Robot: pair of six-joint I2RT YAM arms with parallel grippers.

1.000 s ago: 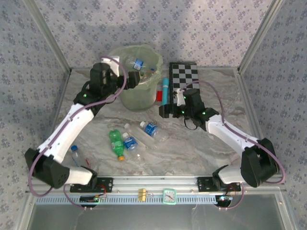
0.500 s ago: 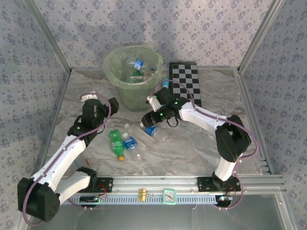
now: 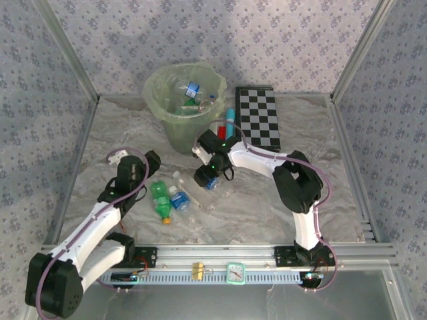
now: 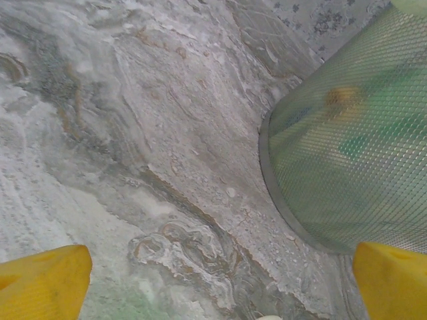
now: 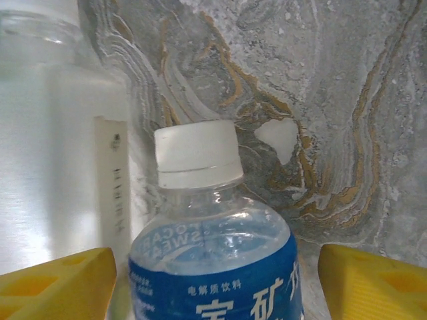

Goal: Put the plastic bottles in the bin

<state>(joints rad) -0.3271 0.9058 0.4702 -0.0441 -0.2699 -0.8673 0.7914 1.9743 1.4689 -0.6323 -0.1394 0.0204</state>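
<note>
The pale-green bin point(image 3: 175, 127) stands at the back with several bottles point(image 3: 192, 90) inside. On the marble table lie a green bottle point(image 3: 160, 196), a blue-labelled bottle point(image 3: 180, 199) and a clear bottle point(image 3: 191, 193). My right gripper point(image 3: 207, 175) is low over another blue-labelled bottle point(image 3: 213, 183). In the right wrist view this white-capped bottle point(image 5: 212, 247) lies between the open yellow fingers point(image 5: 57, 283), with a clear bottle point(image 5: 47, 133) to its left. My left gripper point(image 3: 151, 160) hangs open above bare table, the bin wall point(image 4: 353, 147) ahead on its right.
A black-and-white checkerboard point(image 3: 257, 117) lies right of the bin, with a teal tube point(image 3: 229, 123) and a red block point(image 3: 220, 131) between them. Patterned walls enclose the table on three sides. A small clock point(image 3: 234, 272) sits on the front rail.
My left arm has pulled back from the bin and dropped toward the table's left side. The right arm swung left and came down around the blue-labelled bottle.
</note>
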